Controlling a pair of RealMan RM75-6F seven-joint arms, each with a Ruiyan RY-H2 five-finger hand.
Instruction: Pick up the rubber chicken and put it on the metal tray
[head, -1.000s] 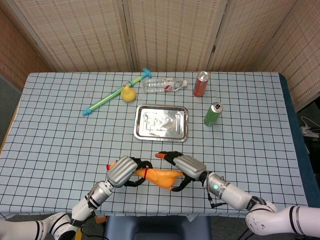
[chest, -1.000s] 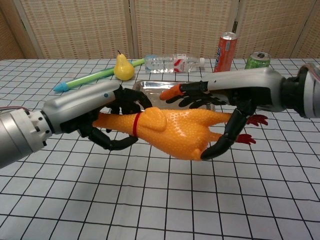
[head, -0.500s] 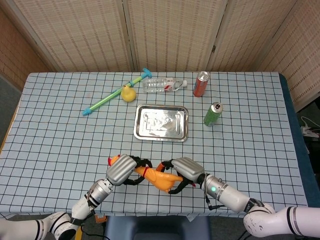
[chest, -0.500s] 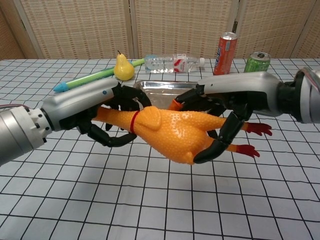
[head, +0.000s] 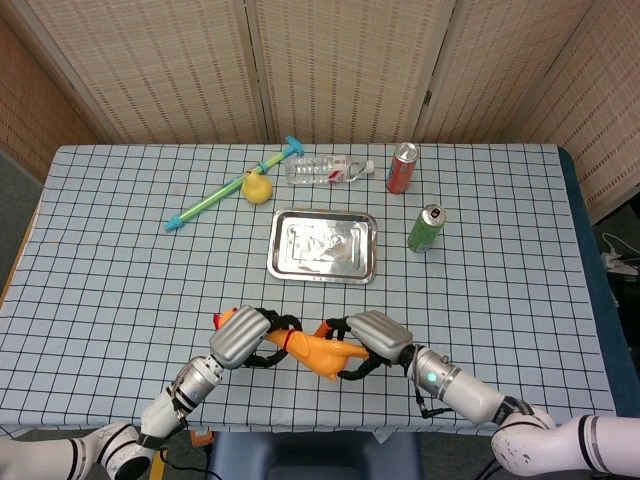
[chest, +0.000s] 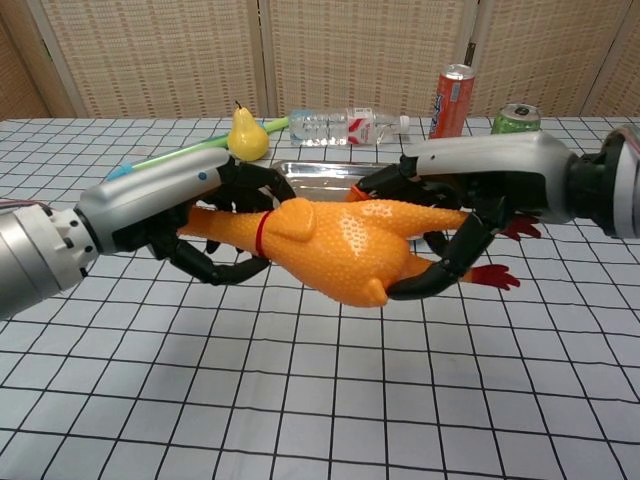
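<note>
The chicken (chest: 340, 247) is orange with a red neck band and red feet. Both hands, left (chest: 215, 220) and right (chest: 450, 225), are silver-grey with black fingers. The tablecloth (head: 120, 260) is white with a dark grid. The tray (head: 323, 245) is shiny silver. The pear (chest: 246, 135) is yellow.

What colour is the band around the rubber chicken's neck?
Red. It rings the orange rubber chicken at the neck, near the left hand; the chest view shows it best.
</note>
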